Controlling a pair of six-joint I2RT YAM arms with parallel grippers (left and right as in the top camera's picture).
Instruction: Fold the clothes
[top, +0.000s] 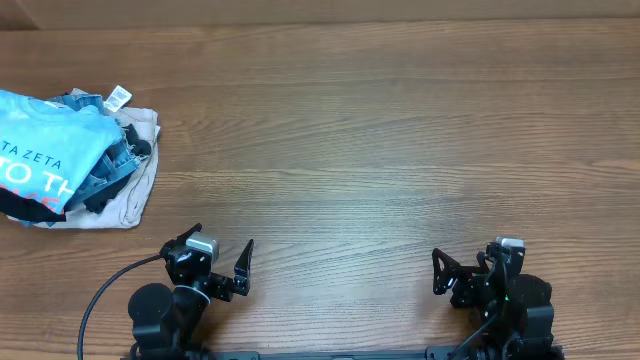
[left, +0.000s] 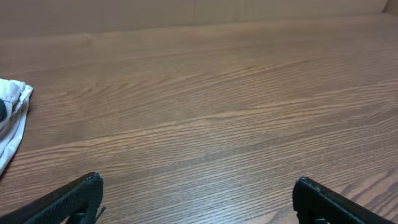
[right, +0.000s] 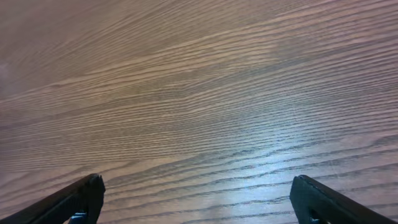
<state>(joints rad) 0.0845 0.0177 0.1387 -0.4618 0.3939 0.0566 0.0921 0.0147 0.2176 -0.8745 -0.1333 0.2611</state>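
OK, pre-grasp: left gripper (top: 220, 246) and right gripper (top: 467, 262) sit bottom of frame, fingers apart, empty; next we should reach the T-shirt (top: 45, 150), left edge.

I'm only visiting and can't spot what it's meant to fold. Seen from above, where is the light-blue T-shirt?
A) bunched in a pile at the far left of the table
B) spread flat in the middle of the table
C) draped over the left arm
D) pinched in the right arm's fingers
A: the light-blue T-shirt lies crumpled on a pile at the far left of the table, apart from the left fingers and right fingers, which are open and empty.
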